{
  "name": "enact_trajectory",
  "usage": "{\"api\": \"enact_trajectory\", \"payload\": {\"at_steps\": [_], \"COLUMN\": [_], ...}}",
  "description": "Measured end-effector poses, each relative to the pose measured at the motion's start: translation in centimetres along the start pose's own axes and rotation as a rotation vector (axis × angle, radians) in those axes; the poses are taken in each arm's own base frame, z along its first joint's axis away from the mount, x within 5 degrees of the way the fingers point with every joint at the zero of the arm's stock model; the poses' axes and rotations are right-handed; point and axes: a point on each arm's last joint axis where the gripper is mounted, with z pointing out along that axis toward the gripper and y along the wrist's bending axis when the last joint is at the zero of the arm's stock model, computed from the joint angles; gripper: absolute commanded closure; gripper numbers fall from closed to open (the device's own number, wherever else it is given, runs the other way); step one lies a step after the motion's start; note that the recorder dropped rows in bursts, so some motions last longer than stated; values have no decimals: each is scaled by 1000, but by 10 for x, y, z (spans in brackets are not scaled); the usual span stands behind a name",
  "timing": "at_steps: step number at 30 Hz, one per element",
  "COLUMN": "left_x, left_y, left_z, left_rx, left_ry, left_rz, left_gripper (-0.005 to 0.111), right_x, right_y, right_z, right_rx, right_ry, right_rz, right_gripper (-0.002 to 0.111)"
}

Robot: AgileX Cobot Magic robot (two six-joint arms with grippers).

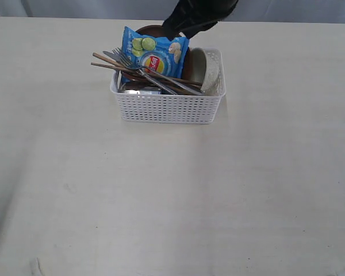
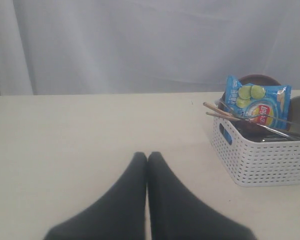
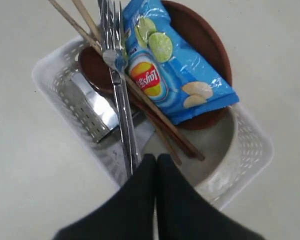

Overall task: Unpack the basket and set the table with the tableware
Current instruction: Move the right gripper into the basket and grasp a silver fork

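The white basket [image 1: 167,107] stands on the table [image 1: 161,201] at the far middle. It holds a steel fork and knife [image 3: 118,85], wooden chopsticks [image 3: 87,27], a steel cup [image 3: 90,107] lying on its side, an off-white bowl [image 3: 225,150], a brown plate [image 3: 202,37] and a red-brown spoon [image 3: 92,67]. My right gripper [image 3: 156,158] is shut and empty, hovering over the basket's bowl end [image 1: 175,29]. My left gripper [image 2: 147,156] is also shut and empty, high over bare table, well away from the basket [image 2: 262,155]. It is out of the exterior view.
A blue chip bag [image 1: 155,53] leans upright against the plate inside the basket, over the cutlery. A pale curtain [image 2: 140,45] hangs behind the table's far edge.
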Motion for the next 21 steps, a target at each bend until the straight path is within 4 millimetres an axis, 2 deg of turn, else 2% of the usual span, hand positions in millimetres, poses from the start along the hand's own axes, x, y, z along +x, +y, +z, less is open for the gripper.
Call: {"api": "enact_trajectory", "payload": {"at_steps": [6, 8, 13, 14, 21], "left_x": [0, 0, 0, 0, 0], "left_y": [0, 0, 0, 0, 0], "left_z": [0, 0, 0, 0, 0], "left_rx": [0, 0, 0, 0, 0], "left_ry": [0, 0, 0, 0, 0], "left_rz": [0, 0, 0, 0, 0], "left_gripper": [107, 107, 107, 107, 107], "right_x": [-8, -13, -26, -28, -39], "right_y": [-4, -5, -3, -1, 10], "right_z": [30, 37, 59, 64, 96], "right_rx": [-24, -41, -110, -120, -135], "right_ry": [91, 100, 128, 137, 139], "right_rz": [29, 33, 17, 9, -45], "right_gripper": [104, 95, 60, 57, 61]}}
